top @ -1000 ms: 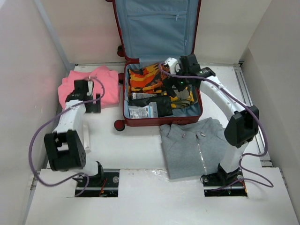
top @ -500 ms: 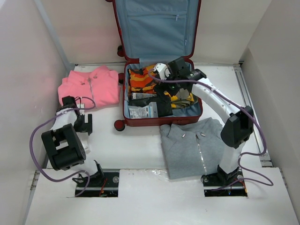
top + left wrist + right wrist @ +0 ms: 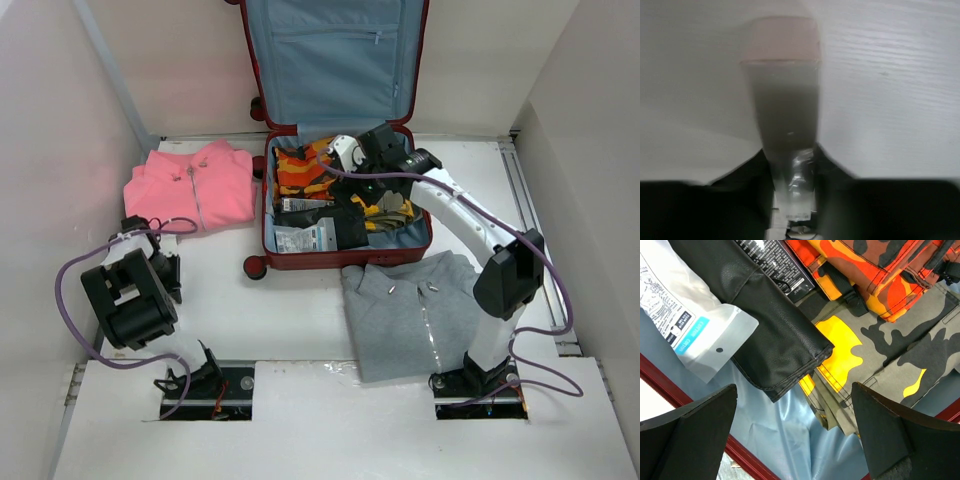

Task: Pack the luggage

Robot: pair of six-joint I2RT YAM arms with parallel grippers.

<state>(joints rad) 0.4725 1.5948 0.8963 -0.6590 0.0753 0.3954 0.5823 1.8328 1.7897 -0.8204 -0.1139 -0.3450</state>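
One case on the table (image 3: 290, 310), and the right gripper (image 3: 794, 390) is hanging right over it, its two dark fingers (image 3: 690, 440) standing wide apart with nothing between them. The luggage (image 3: 340, 261) is lying open directly beneath that gripper, its dark-red rim running under one finger and its blue-lined lid standing up beyond the wrist. Straight below the gap, one black leather-look pouch (image 3: 765, 335) is lying across the load. Beside it, toward one finger, one white packet (image 3: 695, 335) with a blue label is showing, and just past the pouch one black printed box (image 3: 775, 262) is peeking out. Toward the other finger two camouflage pieces are sitting, one orange (image 3: 880, 275), one yellow and grey (image 3: 890, 355). Two garments are waiting outside the case: one grey top (image 3: 415, 310) lying flat on the near side of the right gripper, against the case's front wall, and one pink top (image 3: 192, 185) lying just beyond the left gripper (image 3: 163, 272). That left gripper is sitting low over bare table, well apart from the case, and its wrist view is coming through blurred, but its fingers are standing nearly closed.
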